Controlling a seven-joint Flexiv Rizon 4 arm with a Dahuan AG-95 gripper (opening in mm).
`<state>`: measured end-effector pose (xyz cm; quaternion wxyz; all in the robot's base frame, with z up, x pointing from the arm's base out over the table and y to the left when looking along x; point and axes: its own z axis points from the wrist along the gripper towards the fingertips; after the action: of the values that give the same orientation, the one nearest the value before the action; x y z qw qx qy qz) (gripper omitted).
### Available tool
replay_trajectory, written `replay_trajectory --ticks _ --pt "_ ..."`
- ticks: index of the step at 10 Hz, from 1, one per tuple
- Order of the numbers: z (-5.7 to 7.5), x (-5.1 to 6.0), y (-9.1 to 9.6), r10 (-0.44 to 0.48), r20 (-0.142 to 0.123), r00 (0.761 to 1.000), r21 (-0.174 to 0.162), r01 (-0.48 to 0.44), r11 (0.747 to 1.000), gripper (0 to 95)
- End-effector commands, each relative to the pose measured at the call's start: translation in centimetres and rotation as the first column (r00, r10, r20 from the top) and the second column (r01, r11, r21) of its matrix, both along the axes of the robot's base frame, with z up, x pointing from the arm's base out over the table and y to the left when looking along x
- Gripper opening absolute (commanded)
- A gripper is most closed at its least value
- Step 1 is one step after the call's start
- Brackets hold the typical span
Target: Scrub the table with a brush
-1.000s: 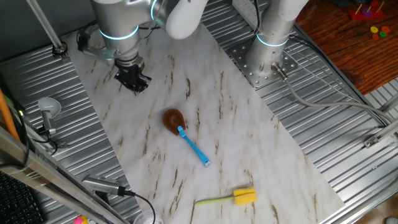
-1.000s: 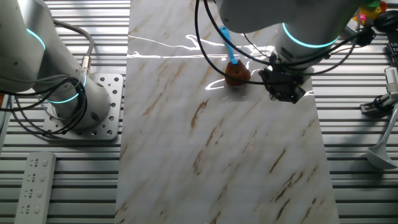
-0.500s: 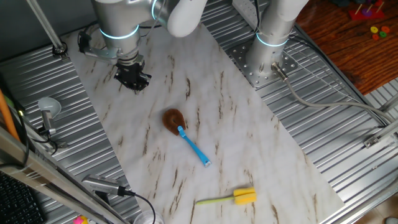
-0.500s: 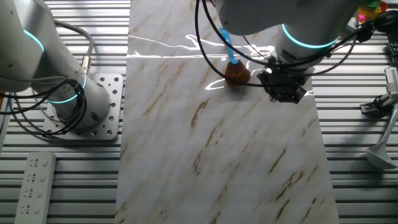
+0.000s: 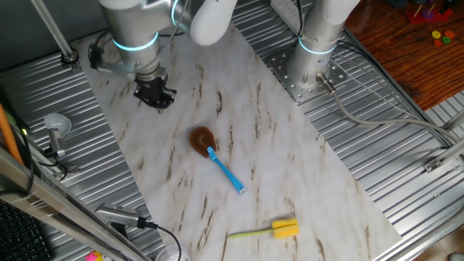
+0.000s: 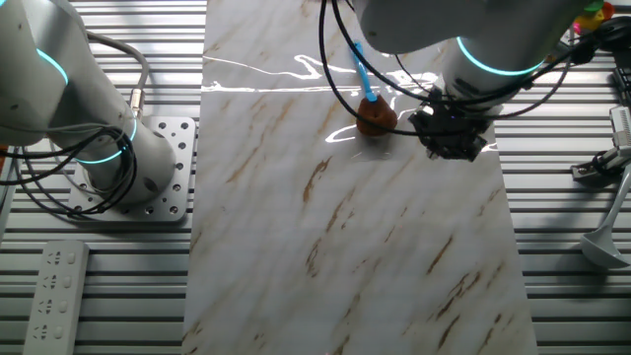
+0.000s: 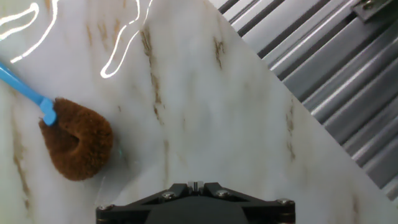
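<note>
The brush [image 5: 216, 156] lies flat on the table [image 5: 290, 167], brown bristle head towards the back, light-blue handle towards the front. It also shows in the other fixed view [image 6: 372, 103] and at the left of the hand view [image 7: 71, 140]. My gripper [image 5: 154, 96] hangs over the table's far left part, well apart from the brush; in the other fixed view the gripper [image 6: 452, 144] is just right of the bristle head. Its fingers are pressed together and hold nothing. The table also shows in the hand view [image 7: 205, 106].
A yellow brush [image 5: 272, 230] lies near the table's front edge. A second arm's base [image 5: 308, 69] stands on a plate at the back right. Ribbed grey metal [image 5: 406, 159] surrounds the table. A metal tool [image 5: 55, 134] lies on the left.
My gripper has hardly moved. The brush has not moved.
</note>
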<state>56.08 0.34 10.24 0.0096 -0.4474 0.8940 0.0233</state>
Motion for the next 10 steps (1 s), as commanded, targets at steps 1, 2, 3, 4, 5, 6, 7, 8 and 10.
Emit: replay_trajectory --ticks 1,2,3,4,5,6,7,8,10 --pt "-0.9 -1.2 3.1 -0.019 0.006 1.0 -0.006 0.019 1.0 19.0" --pt "-1.4 -1.8 4.8 -0.031 0.007 1.0 -0.005 0.031 1.0 19.0" --pt "-1.6 -2.3 6.6 -0.034 0.009 0.999 -0.009 0.034 0.999 19.0" --pt "-1.5 -2.3 6.8 -0.03 0.012 0.999 -0.015 0.03 0.999 19.0" --pt "-1.5 -2.3 6.8 0.002 0.022 1.0 -0.021 -0.001 1.0 19.0" --pt "-1.5 -2.3 6.8 0.034 0.022 0.999 -0.032 -0.033 0.999 19.0" --pt "-1.5 -2.3 6.8 0.066 0.02 0.998 -0.036 -0.065 0.997 19.0" --pt "-1.5 -2.3 6.8 0.088 0.015 0.996 -0.035 -0.088 0.996 19.0" --pt "-1.5 -2.3 6.8 0.11 0.007 0.994 -0.03 -0.11 0.994 38.0"
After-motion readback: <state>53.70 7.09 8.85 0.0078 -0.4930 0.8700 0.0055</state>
